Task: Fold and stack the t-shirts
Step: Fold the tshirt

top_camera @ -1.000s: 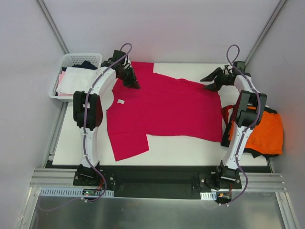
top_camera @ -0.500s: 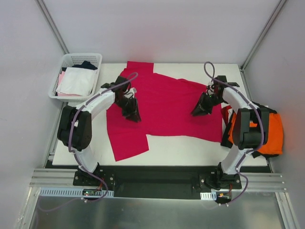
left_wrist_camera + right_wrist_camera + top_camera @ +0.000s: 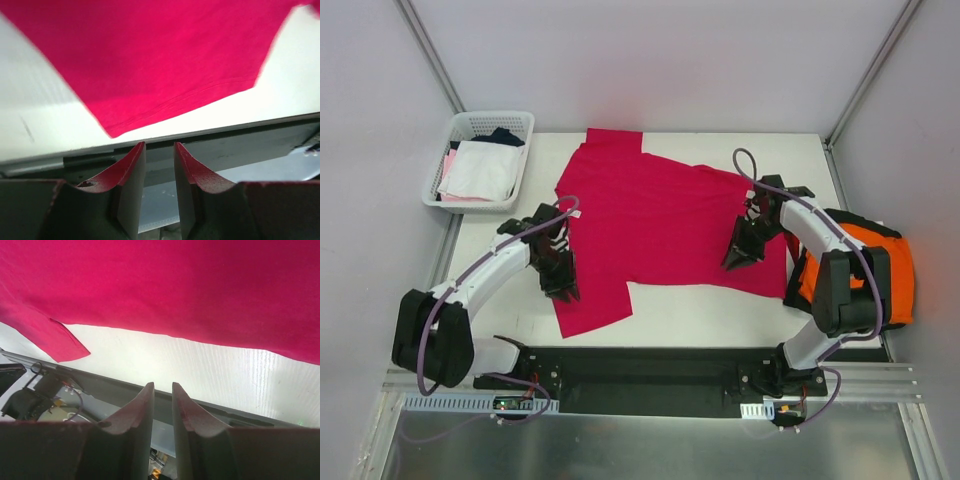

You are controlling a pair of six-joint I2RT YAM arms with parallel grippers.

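A crimson t-shirt [image 3: 660,220] lies spread flat across the white table [image 3: 720,310], with one sleeve [image 3: 595,305] pointing at the near edge. My left gripper [image 3: 565,292] hovers at that sleeve's left edge. In the left wrist view the left gripper [image 3: 160,145] is narrowly open with nothing between its fingers, above the sleeve hem [image 3: 150,50]. My right gripper [image 3: 732,262] hangs over the shirt's right part. In its own view the right gripper [image 3: 162,385] is also slightly open and empty, with the crimson cloth [image 3: 175,285] beyond it. An orange t-shirt [image 3: 875,270] lies bunched off the table's right edge.
A white mesh basket [image 3: 460,125] at the far left holds white, pink and dark garments. The table's dark near rail [image 3: 650,360] runs below the shirt. Grey walls close in the back and sides.
Both arms swung from the shirt's far corners toward the near side: the left to the near sleeve, the right over the right part. The right jaws narrowed; the left opened a little.
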